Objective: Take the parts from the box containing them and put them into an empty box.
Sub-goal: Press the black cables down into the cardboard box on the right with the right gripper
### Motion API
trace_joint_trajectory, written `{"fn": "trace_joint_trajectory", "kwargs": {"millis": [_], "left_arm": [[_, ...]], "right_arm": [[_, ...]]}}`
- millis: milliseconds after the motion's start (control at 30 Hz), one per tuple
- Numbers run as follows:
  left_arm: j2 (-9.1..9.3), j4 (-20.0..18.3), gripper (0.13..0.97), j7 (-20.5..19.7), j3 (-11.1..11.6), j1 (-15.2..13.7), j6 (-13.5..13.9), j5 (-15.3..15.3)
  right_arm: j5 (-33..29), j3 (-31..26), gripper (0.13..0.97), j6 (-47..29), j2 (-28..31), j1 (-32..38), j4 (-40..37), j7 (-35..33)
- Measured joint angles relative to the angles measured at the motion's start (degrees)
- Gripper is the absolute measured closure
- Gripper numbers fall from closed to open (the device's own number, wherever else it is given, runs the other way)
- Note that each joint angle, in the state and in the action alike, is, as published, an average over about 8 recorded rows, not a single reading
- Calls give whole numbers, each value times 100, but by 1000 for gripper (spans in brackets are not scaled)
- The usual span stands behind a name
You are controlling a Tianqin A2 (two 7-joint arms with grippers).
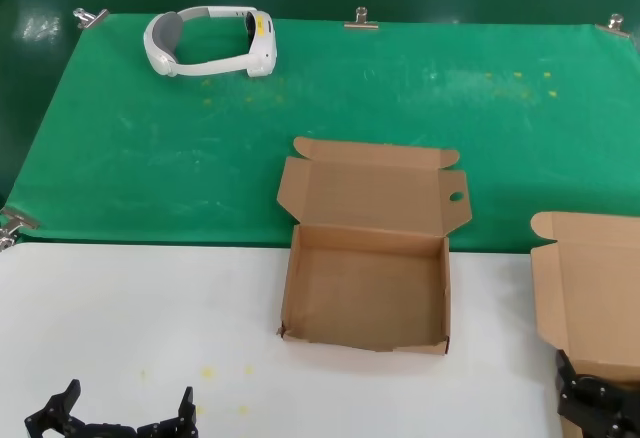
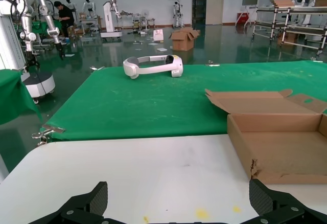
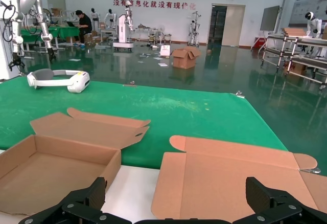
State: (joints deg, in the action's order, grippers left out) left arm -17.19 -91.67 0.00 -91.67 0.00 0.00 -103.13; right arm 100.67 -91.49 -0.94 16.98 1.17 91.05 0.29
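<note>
The empty box [image 1: 368, 238] stands open at the table's middle, its raised lid's flap pierced by a round hole [image 1: 455, 198]; nothing lies inside. It also shows in the left wrist view as the empty box [image 2: 278, 122] and in the right wrist view as the empty box [image 3: 110, 165]. The box containing the parts [image 1: 590, 288] sits at the right edge, lid [image 3: 230, 178] raised, its inside out of view. The parts are hidden. My left gripper [image 1: 125, 413] [image 2: 179, 203] hovers open over bare white table at the near left. My right gripper [image 1: 592, 403] [image 3: 176, 203] is open, just before the right box's lid.
A white headset [image 1: 210, 43] lies at the far left of the green mat [image 1: 150, 158], which metal clips [image 1: 361, 21] pin at the edges. The white tabletop [image 1: 140, 308] spreads in front of the mat, left of the empty box.
</note>
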Motion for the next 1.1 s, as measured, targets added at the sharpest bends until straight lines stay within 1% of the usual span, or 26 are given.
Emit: {"fn": "trace_joint_trajectory", "kwargs": {"millis": [900,1100], "left_arm": [[0,0,132,0,0,0,0,0],[0,0,132,0,0,0,0,0]], "right_arm": [[0,0,129,0,0,0,0,0],[-21,-39,129,129,119,-28,-23,-60]]}}
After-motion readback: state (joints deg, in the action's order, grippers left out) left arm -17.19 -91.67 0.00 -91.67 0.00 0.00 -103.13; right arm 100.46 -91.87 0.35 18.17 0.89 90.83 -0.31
